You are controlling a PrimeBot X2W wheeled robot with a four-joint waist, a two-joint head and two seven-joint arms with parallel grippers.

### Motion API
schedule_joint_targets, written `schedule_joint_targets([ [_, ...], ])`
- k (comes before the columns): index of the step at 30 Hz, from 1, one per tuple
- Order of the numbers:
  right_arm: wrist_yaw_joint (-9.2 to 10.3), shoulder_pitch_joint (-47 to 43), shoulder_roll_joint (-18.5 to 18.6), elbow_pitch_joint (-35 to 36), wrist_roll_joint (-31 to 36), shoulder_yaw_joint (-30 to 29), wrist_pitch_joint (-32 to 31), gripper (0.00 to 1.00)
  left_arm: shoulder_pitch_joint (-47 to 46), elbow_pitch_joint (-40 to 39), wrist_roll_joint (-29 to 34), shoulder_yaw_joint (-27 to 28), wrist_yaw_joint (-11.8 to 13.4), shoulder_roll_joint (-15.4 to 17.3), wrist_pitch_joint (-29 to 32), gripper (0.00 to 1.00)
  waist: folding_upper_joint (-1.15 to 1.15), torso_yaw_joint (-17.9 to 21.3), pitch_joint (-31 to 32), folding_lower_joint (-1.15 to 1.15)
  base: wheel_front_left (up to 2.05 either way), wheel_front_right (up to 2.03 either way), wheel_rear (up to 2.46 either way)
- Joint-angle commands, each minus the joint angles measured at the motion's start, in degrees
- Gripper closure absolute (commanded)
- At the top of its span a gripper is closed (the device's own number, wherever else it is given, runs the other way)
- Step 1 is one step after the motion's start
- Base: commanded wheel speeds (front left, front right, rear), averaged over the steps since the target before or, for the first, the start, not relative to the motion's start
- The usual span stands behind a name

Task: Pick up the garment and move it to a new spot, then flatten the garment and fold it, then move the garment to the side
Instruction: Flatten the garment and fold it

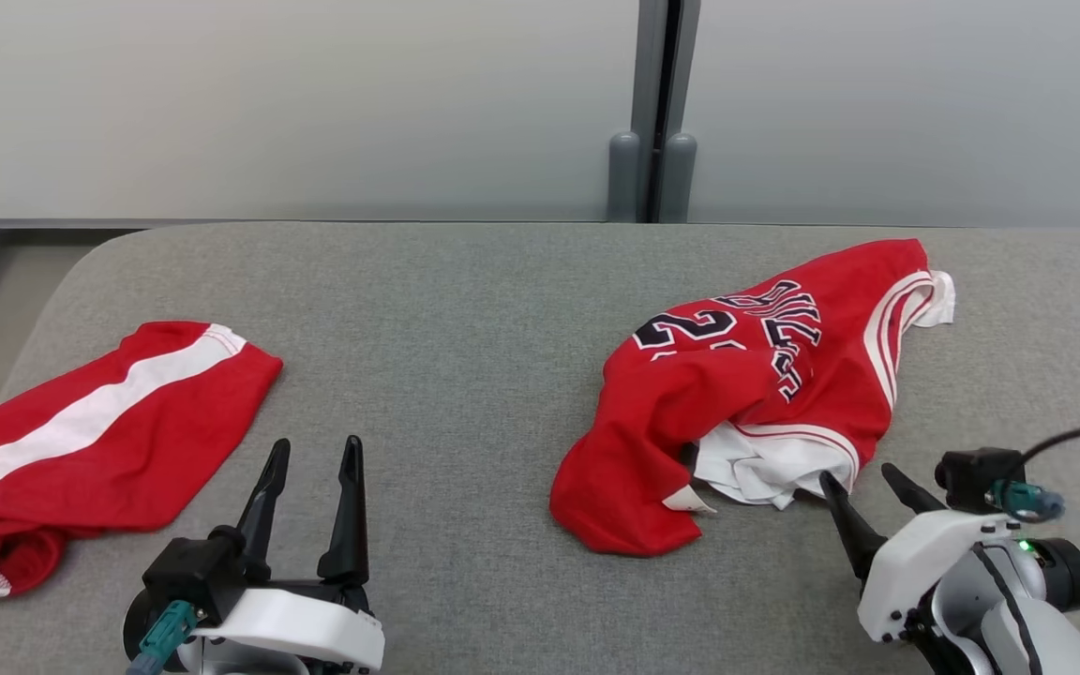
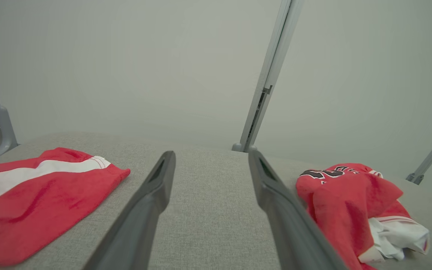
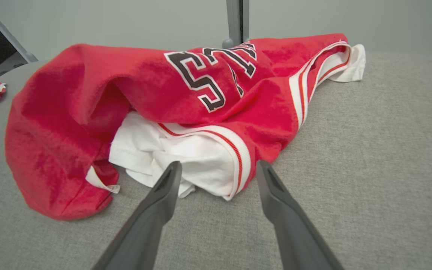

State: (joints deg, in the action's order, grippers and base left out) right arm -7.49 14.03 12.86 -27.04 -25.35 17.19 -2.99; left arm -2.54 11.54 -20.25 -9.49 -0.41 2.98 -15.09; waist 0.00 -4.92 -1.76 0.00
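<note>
One crumpled red jersey on grey table, right gripper spread just beside it, left gripper spread, empty.

Red white-striped shorts lie at the left of the grey table, pale wall behind

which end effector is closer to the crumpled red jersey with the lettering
Right. The right end effector sits close to the near white hem of the jersey; the left end effector is far to its left, by the other red garment.
</note>
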Motion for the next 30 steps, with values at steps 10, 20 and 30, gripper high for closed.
schedule_joint_targets([
  [10, -0.01, 7.92, -2.27, -13.39, 3.39, -5.49, -7.95, 0.0, -1.39, 0.78, -0.78, -0.74, -0.02, 0.11, -0.11, 0.0, 0.0, -4.39, -1.44, 0.0, 0.0, 0.0, 0.0],
  [20, -0.01, 10.32, -2.79, -16.85, 2.22, -4.47, -6.95, 1.0, -1.24, 1.05, -1.14, -0.09, 0.47, 0.03, -0.11, 0.0, 0.0, -4.4, -2.09, 0.0, 0.0, 0.0, 0.0],
  [30, -0.01, 6.28, 3.73, -6.94, -5.04, -0.74, -12.84, 1.0, -0.33, 1.21, -0.68, 0.18, 0.16, 0.05, -0.11, 0.0, 0.0, 0.57, 0.04, 0.0, 0.0, 0.0, 0.0],
])
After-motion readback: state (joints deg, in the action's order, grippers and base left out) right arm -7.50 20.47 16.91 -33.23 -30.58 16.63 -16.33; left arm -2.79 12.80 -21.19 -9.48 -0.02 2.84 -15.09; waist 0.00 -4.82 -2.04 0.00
